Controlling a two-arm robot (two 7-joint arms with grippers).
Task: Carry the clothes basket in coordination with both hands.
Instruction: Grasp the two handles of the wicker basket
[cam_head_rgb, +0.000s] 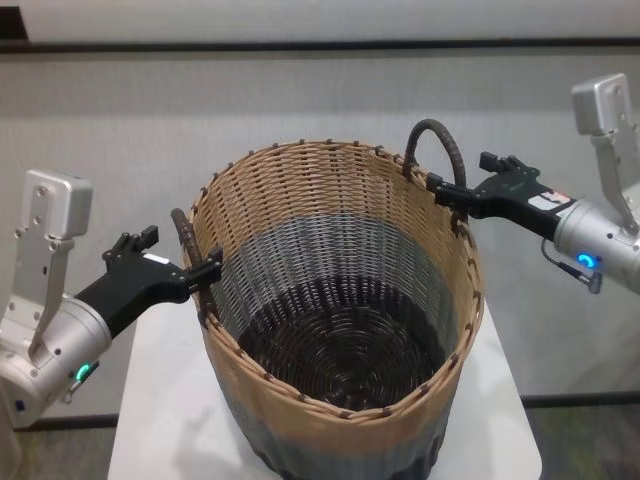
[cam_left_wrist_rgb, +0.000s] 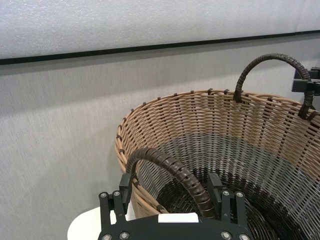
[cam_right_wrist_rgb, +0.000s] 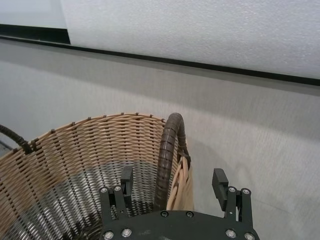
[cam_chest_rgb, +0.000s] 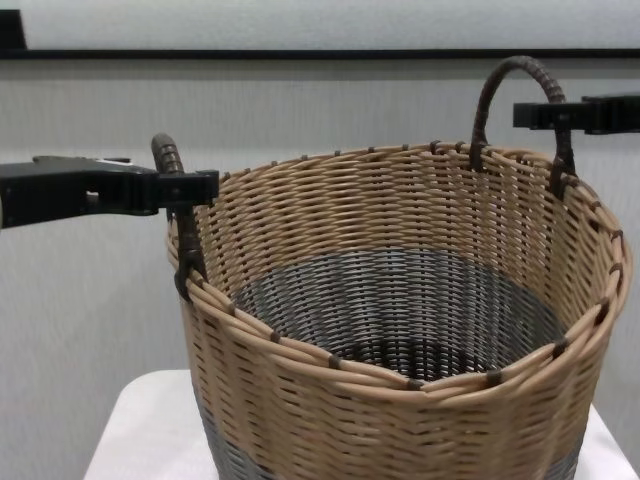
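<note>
a: where's the clothes basket (cam_head_rgb: 340, 330)?

b: standing upright on the white surface (cam_head_rgb: 160, 420), between the two end effectors. tan weave on top, grey band lower down, dark bottom inside.

a: and the left end effector (cam_head_rgb: 205, 272)?

b: level with the rim on the basket's left side. its fingers (cam_left_wrist_rgb: 216, 187) stand wide apart, one on either side of the dark wrapped left handle (cam_left_wrist_rgb: 175, 172) — the loop runs between them, but the fingers aren't pressed onto it. whether either finger touches the loop, i can't tell.

a: so nothing gripped there?

b: nothing gripped. in the chest view the left end effector (cam_chest_rgb: 195, 187) reaches in flat, just at the handle (cam_chest_rgb: 170, 160), with the rim right below it.

a: right side?

b: much the same. the right end effector (cam_head_rgb: 445, 190) sits at the far right rim, about halfway up the tall right handle (cam_head_rgb: 440, 150). from its wrist camera the fingers (cam_right_wrist_rgb: 220, 182) are spread fully, and the brown loop (cam_right_wrist_rgb: 167, 155) rises up between them, nearer one finger than the other — not clamped.

a: does the loop touch that nearer finger?

b: can't say; it's close.

a: is the basket off the surface?

b: no, its base rests on it, below both end effectors.
</note>
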